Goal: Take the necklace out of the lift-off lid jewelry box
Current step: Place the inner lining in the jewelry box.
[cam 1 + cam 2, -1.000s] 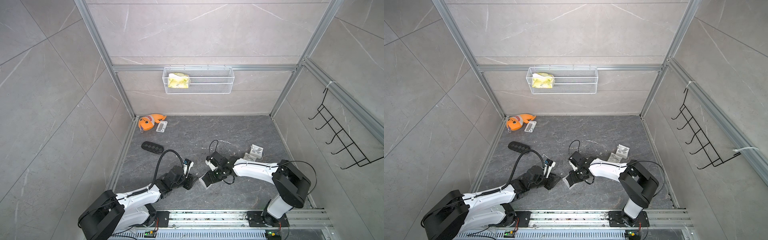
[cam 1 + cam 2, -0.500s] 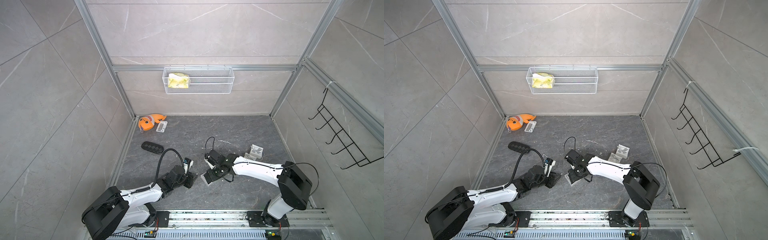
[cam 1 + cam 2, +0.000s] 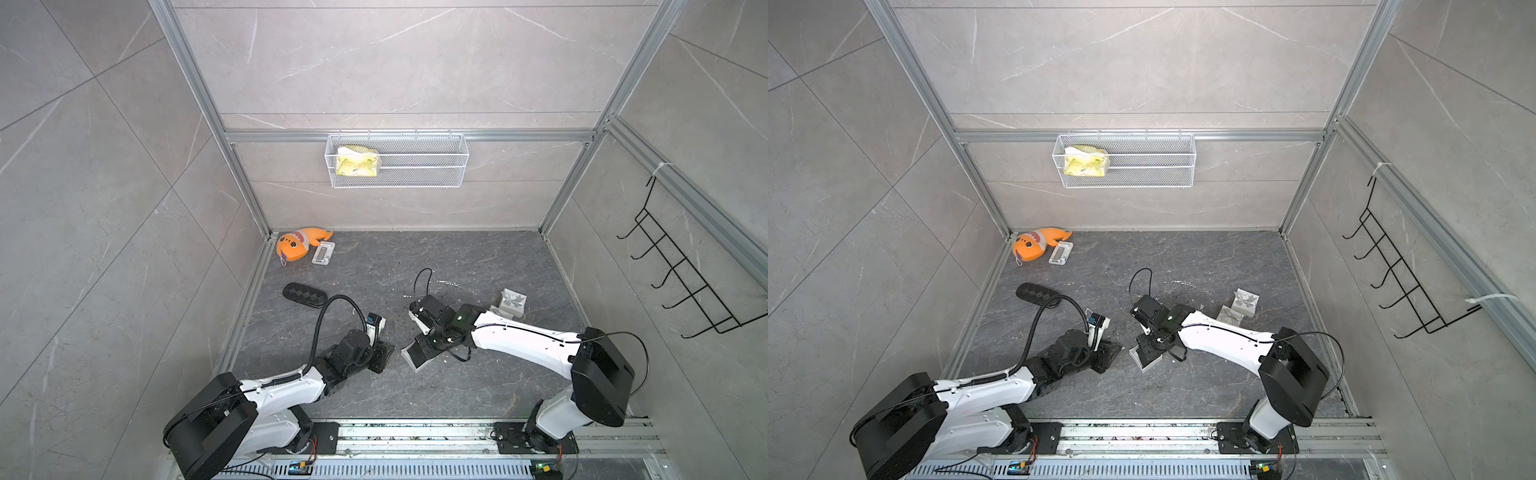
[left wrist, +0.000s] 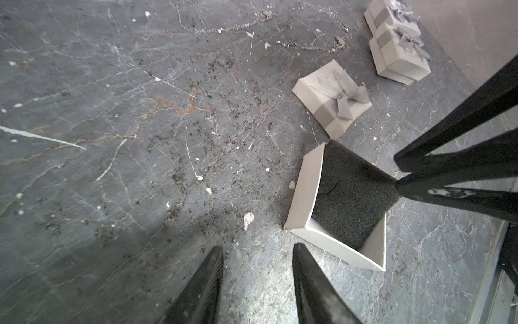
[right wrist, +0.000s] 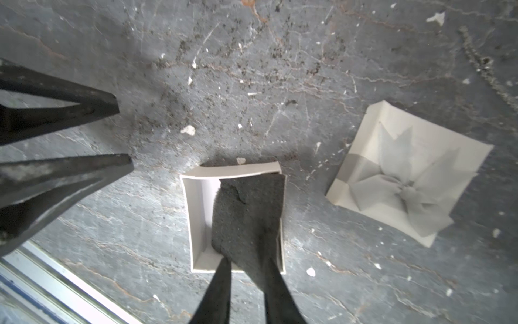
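The white jewelry box [image 5: 196, 218] stands open on the dark floor, also seen in both top views [image 3: 415, 359] [image 3: 1144, 361]. Its dark foam pad [image 5: 246, 213] [image 4: 350, 190] is tilted up out of the box. My right gripper [image 5: 246, 262] [image 4: 396, 174] is partly open at the pad's edge. The lid with a grey bow [image 5: 406, 185] [image 4: 330, 98] lies beside the box. No necklace shows inside the box. Thin silver chains [image 4: 308, 46] lie on the floor beyond the lid. My left gripper [image 4: 257, 248] [image 5: 124, 133] stands open and empty just short of the box.
Two closed grey-bowed boxes [image 4: 400, 59] [image 3: 513, 301] sit near the right wall. An orange toy [image 3: 297, 247], a small white holder [image 3: 323, 253] and a black oval tray [image 3: 303, 294] lie at the back left. A wire basket [image 3: 395, 162] hangs on the back wall.
The right arm has shifted a little over the box, and the box has slid slightly away from the front rail. The left arm has hardly moved.
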Controlling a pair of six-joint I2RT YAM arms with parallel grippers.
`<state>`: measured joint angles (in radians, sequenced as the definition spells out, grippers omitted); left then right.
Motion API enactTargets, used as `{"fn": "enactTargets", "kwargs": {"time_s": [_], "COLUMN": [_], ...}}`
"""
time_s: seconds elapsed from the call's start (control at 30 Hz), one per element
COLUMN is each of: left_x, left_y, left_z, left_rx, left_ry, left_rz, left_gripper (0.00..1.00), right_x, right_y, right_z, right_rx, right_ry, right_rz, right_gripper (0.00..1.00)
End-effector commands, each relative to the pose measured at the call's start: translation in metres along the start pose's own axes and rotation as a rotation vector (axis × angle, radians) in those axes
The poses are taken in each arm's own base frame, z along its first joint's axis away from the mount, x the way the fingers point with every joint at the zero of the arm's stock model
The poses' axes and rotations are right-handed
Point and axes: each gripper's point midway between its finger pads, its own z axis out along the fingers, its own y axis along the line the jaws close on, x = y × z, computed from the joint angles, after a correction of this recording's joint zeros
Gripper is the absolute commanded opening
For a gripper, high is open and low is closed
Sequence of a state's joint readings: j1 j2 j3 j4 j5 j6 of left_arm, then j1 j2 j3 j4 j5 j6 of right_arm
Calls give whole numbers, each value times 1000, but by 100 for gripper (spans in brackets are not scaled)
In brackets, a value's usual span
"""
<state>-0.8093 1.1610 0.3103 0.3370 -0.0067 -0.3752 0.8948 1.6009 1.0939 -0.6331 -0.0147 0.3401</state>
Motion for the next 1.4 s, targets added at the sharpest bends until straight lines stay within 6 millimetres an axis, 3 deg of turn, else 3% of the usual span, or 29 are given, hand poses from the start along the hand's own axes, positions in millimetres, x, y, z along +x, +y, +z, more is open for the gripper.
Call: {"fn": "enactTargets", "kwargs": {"time_s": [0.0, 0.2, 0.43, 0.6, 0.83, 1.37], "left_x": [-25, -31, -39, -39, -42, -45], "left_y": [-3, 1, 2, 3, 1, 2], "left_z": [-9, -21, -30, -29, -24, -21], "left_rx": [-14, -42, -56, -61, -58, -68], "left_ry": [-85, -109, -142, -140, -139, -149], "left_rz": [0, 13, 25, 29, 34, 47], "left_gripper": [44, 44, 45, 45, 45, 45], "right_x": [9, 20, 15, 5, 1, 1], "right_y": [-3, -17, -7, -1, -16, -19], "right_z": [22, 48, 62, 47, 17, 36], "right_rx": [22, 104, 52, 19, 117, 208], "right_ry": [44, 105, 95, 40, 14, 48], "right_rz": [3, 4, 5, -19, -21, -56], "right_gripper": [21, 18, 17, 18, 19, 10]}}
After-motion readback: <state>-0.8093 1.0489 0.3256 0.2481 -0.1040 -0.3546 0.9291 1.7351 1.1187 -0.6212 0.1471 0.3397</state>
